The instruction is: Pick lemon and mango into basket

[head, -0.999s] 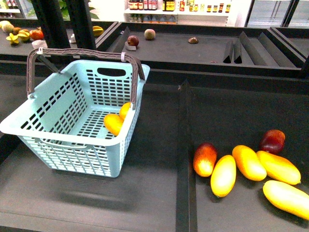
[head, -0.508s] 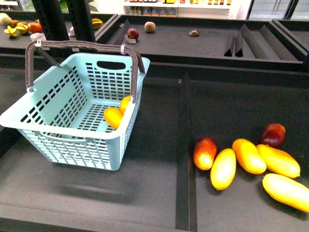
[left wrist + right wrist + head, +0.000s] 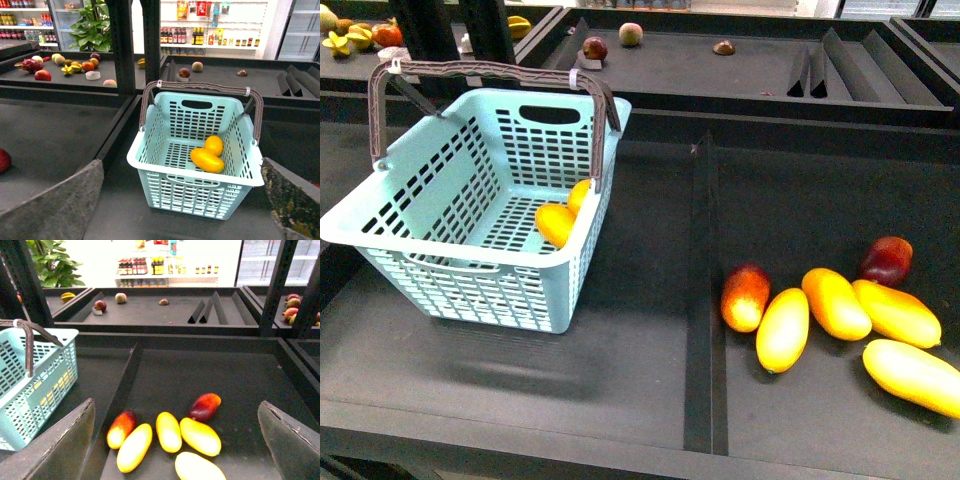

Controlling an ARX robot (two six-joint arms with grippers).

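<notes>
The turquoise basket [image 3: 440,205] with its brown handle up stands on the dark shelf at the left. Inside it, against the right wall, the orange-yellow mango [image 3: 554,222] lies touching the smaller yellow lemon [image 3: 580,193]. The left wrist view shows the basket [image 3: 150,165] from the front with the mango [image 3: 207,160] and the lemon [image 3: 214,145] on its floor. My left gripper [image 3: 182,210] is open and empty, in front of the basket and apart from it. My right gripper [image 3: 175,440] is open and empty above the loose fruit. The basket [image 3: 30,385] shows at that view's edge. Only a bit of my left arm shows in the front view, at the bottom left edge.
Several loose yellow mangoes [image 3: 783,328] and two red-blushed ones [image 3: 745,296] [image 3: 887,260] lie in the right compartment. A raised divider [image 3: 705,300] separates it from the basket's side. A rear shelf holds a few fruits [image 3: 594,47] and upright dividers [image 3: 807,75].
The front view has tilted downward, so everything sits a little higher in the picture. The basket, lemon, mango and loose fruit keep their places on the shelf.
</notes>
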